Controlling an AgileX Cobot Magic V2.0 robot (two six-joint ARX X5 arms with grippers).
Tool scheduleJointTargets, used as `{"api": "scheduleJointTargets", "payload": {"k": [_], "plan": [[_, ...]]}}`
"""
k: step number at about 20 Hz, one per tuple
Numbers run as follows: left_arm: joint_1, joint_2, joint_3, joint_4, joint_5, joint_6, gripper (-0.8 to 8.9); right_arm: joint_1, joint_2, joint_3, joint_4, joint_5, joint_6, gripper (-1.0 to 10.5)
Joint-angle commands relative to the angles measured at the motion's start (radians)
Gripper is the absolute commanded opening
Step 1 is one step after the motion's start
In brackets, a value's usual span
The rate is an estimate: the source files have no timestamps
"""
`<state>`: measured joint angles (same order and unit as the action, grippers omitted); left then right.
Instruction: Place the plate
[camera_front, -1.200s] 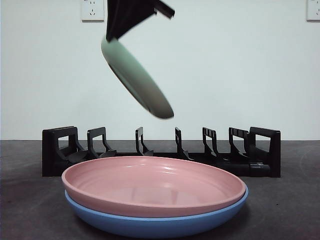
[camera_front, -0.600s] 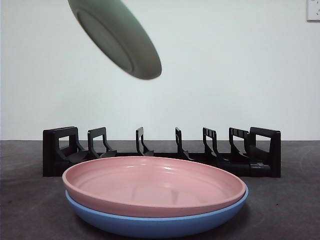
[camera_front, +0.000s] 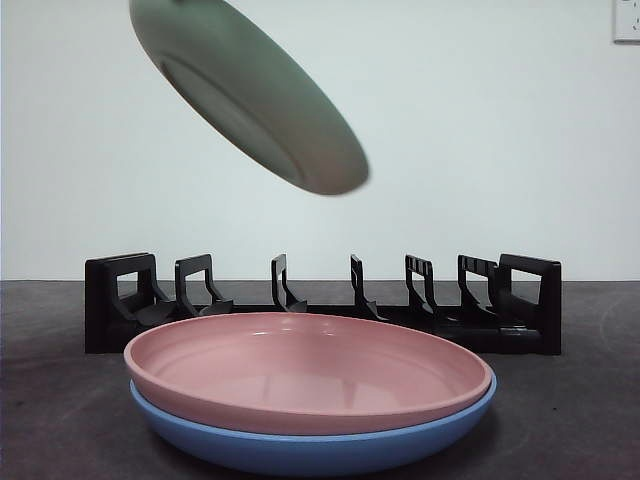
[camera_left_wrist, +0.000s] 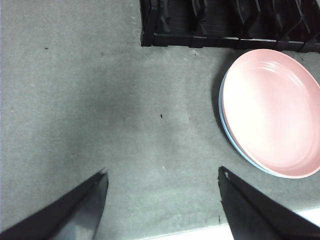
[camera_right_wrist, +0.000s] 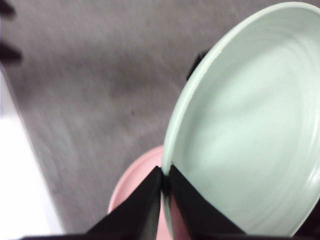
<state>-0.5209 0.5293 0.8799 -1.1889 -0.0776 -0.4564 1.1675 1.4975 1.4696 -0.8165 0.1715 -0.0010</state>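
A pale green plate (camera_front: 255, 95) hangs tilted high in the air, above the left half of the black dish rack (camera_front: 320, 305). My right gripper (camera_right_wrist: 165, 186) is shut on the green plate's (camera_right_wrist: 245, 130) rim; the gripper itself is out of the front view. My left gripper (camera_left_wrist: 162, 192) is open over bare table, apart from everything, with the rack (camera_left_wrist: 225, 22) ahead of it. A pink plate (camera_front: 310, 370) lies stacked in a blue plate (camera_front: 310, 450) in front of the rack.
The rack's slots stand upright with nothing in them. The pink and blue stack (camera_left_wrist: 272, 112) lies to one side of the left gripper. A wall socket (camera_front: 627, 20) is on the back wall. The table's edge (camera_left_wrist: 200, 232) runs close by the left gripper.
The green plate rose and swung left, then came back down and to the right, nearer the camera. The black gripper that showed above it has left the front view.
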Motion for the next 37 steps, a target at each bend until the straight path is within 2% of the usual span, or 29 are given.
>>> {"api": "scheduleJointTargets", "payload": {"k": [1,5,9,14,19,24,26,28,29,31,34,37], "plan": [[-0.002,0.004,0.016,0.008,-0.005,0.003,3.44,0.075,-0.024,-0.101,0.040,0.095,-0.021,0.1],[-0.002,0.004,0.016,0.008,-0.005,0.004,3.44,0.181,-0.052,-0.271,0.060,0.205,-0.049,0.1],[-0.002,0.004,0.016,0.008,-0.005,0.003,3.44,0.227,-0.052,-0.384,0.061,0.211,-0.072,0.1],[-0.002,0.004,0.016,0.008,-0.005,0.003,3.44,0.220,-0.051,-0.475,0.116,0.156,-0.098,0.1],[-0.002,0.004,0.016,0.008,-0.005,0.003,3.44,0.215,-0.041,-0.482,0.174,0.113,-0.117,0.1],[-0.002,0.004,0.016,0.008,-0.005,0.003,3.44,0.209,-0.019,-0.482,0.158,0.042,-0.119,0.1],[-0.002,0.004,0.016,0.008,-0.005,0.003,3.44,0.209,-0.014,-0.482,0.158,0.037,-0.119,0.1],[-0.002,0.004,0.016,0.008,-0.006,0.003,3.44,0.209,-0.014,-0.482,0.158,0.032,-0.114,0.8],[-0.002,0.004,0.016,0.008,-0.005,0.003,3.44,0.209,-0.014,-0.481,0.158,0.027,-0.111,1.7],[-0.002,0.004,0.016,0.008,-0.005,0.003,3.44,0.210,-0.015,-0.479,0.158,0.026,-0.101,2.8],[-0.002,0.004,0.016,0.008,-0.005,0.003,3.44,0.213,-0.049,-0.456,0.143,0.040,-0.100,2.8],[-0.002,0.004,0.016,0.017,-0.005,0.005,3.44,0.169,-0.150,-0.456,0.115,0.124,-0.099,2.8]]}}
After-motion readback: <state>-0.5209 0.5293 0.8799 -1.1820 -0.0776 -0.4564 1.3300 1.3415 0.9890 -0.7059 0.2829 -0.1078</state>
